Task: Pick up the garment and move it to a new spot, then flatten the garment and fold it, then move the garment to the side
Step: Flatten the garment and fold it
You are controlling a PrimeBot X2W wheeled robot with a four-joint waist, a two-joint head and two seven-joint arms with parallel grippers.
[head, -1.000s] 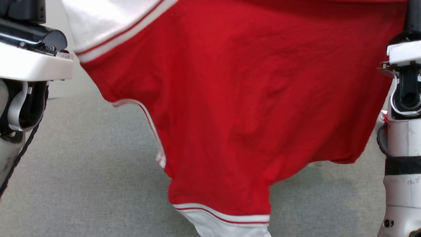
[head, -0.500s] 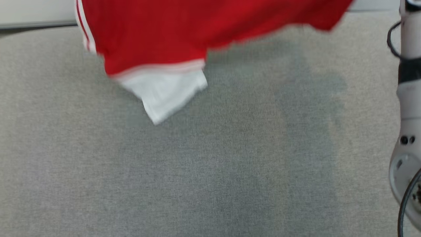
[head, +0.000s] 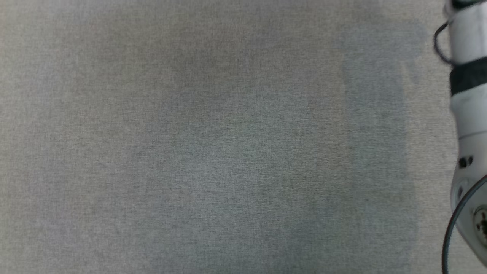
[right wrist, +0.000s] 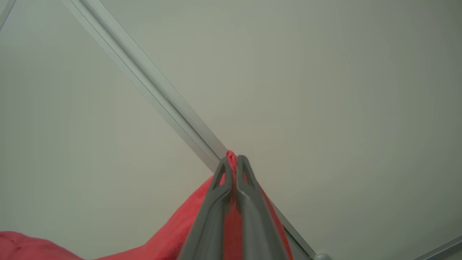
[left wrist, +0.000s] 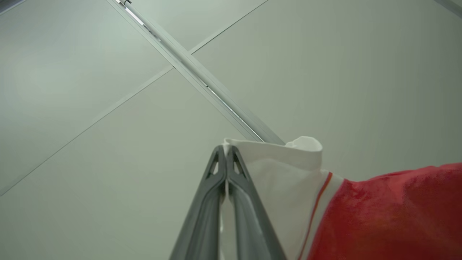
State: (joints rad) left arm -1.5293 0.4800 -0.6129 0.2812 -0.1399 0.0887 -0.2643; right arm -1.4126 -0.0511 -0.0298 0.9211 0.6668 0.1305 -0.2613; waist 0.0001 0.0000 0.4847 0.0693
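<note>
The garment is red with white, red-striped trim. In the left wrist view my left gripper (left wrist: 226, 148) is shut on a white trimmed edge of the garment (left wrist: 379, 213), which hangs away to the right. In the right wrist view my right gripper (right wrist: 232, 159) is shut on a red fold of the garment (right wrist: 169, 234), which drapes down to the lower left. Both grippers point up toward pale wall or ceiling panels.
The head view looks down on a grey fabric-covered surface (head: 213, 144) with soft shadows. A white forearm with a dark band and a black cable (head: 466, 114) runs along its right edge. Metal seams (left wrist: 187, 68) cross the panels behind the grippers.
The head view has shifted so that the red garment slid up and out of its top edge. The left arm's housing has also left that view.
</note>
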